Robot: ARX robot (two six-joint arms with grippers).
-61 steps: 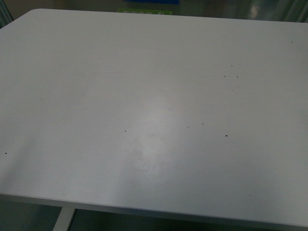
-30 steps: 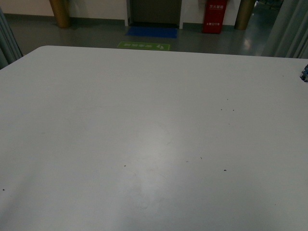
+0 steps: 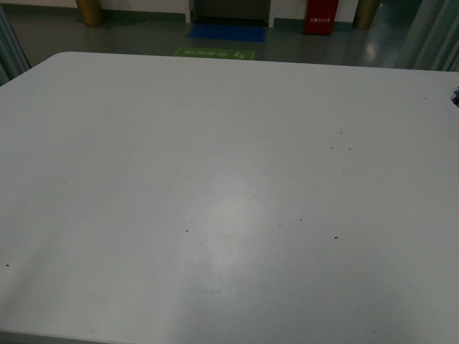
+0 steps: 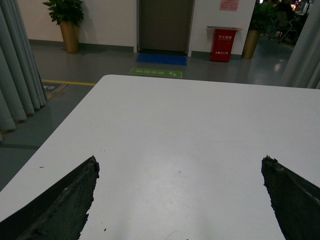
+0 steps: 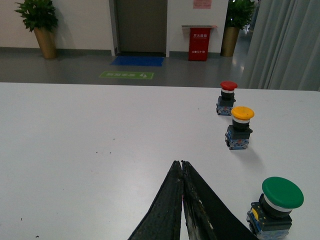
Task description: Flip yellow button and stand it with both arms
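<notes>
Your right end effector [image 5: 182,167] has its fingers pressed together with nothing between them, hovering over the tabletop [image 5: 90,145]; your left end effector [image 4: 180,165] is spread wide, its two dark fingers [image 4: 60,200] far apart over bare surface.

The biggest risk is reach. In the front view neither arm shows, and only a sliver of something dark sits at the far right edge, too small to identify. The buttons lie ahead of the right end effector and off to one side, and nowhere in the left wrist view, so bringing the left arm across for a two-arm flip could mean a long crossing with the arms crowding each other.

Next is the wrong target. Three buttons stand in a row: the green button [image 5: 276,205] just beside the right end effector, the yellow button [image 5: 240,127] further ahead, and the red button [image 5: 226,98] beyond it. The green one lies near the likely path to the yellow and could get knocked.

Smallest: the yellow button stands cap-up on its boxy block. With the fingers pressed together you would push it rather than grip it, and it looks top-heavy, so it could topple or skid.
</notes>
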